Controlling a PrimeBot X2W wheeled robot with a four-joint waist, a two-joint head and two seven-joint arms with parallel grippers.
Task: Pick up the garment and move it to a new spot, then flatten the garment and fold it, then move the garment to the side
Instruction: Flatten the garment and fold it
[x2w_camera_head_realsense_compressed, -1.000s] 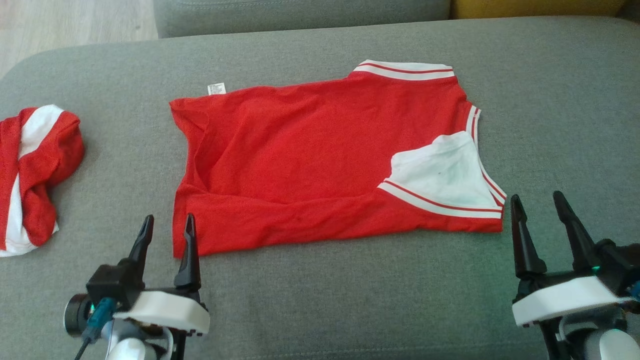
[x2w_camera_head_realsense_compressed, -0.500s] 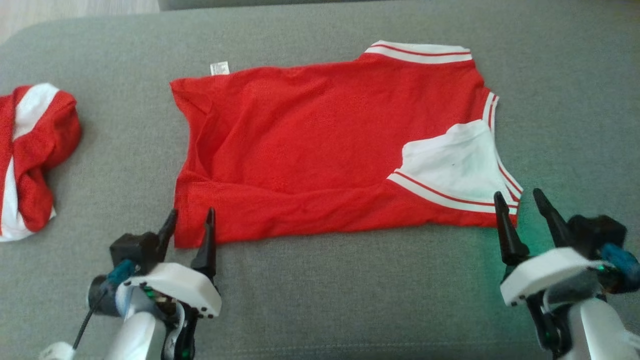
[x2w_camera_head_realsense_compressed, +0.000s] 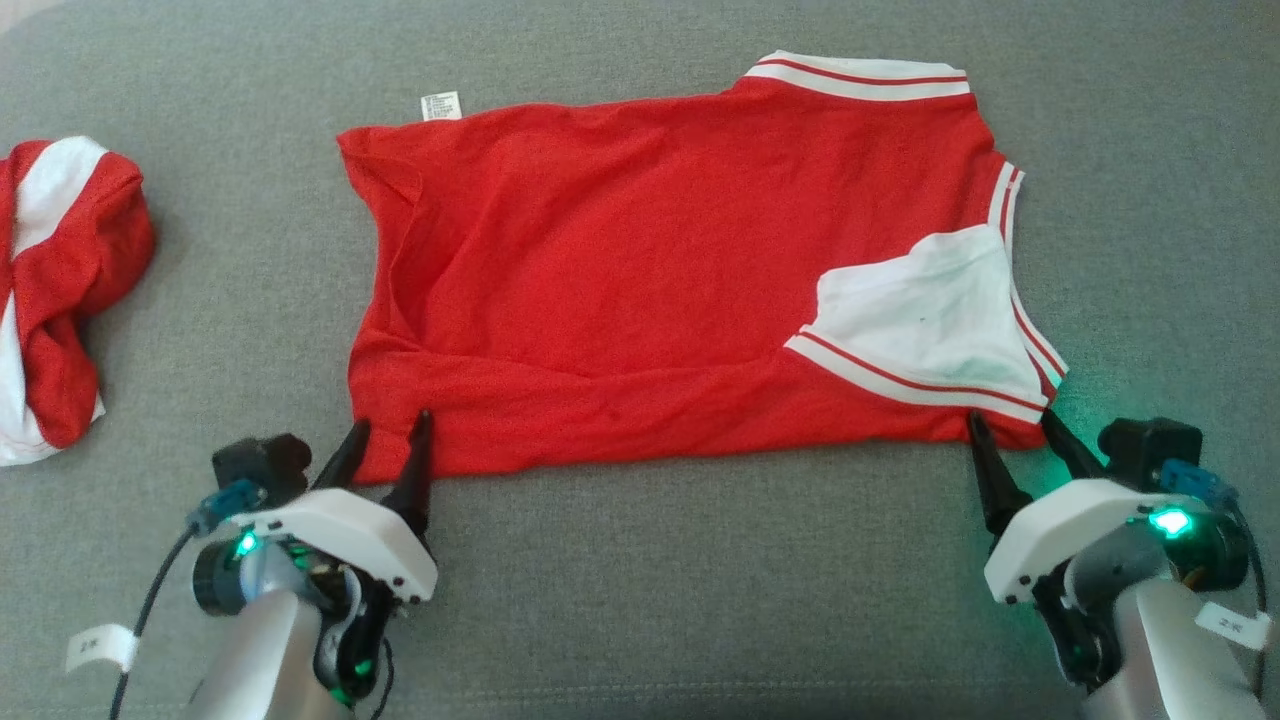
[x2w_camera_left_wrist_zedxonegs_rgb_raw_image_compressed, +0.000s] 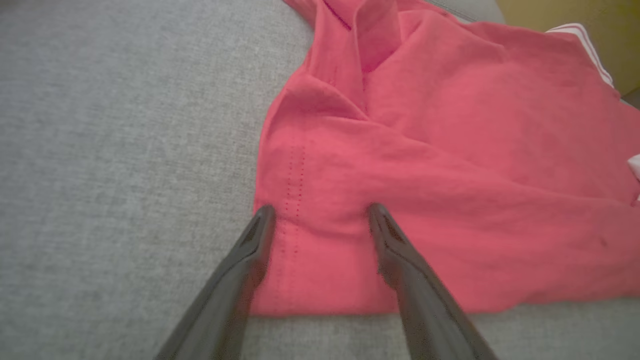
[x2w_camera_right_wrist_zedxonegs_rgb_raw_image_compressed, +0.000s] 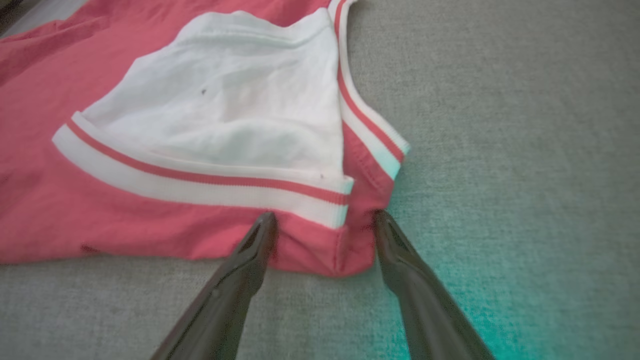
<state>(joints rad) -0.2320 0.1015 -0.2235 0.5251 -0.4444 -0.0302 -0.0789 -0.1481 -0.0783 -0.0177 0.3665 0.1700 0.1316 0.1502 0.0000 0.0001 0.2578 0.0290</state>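
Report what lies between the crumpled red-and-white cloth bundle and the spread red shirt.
Bare grey sofa fabric lies between the crumpled red-and-white bundle and the spread red shirt, seen in the head view.
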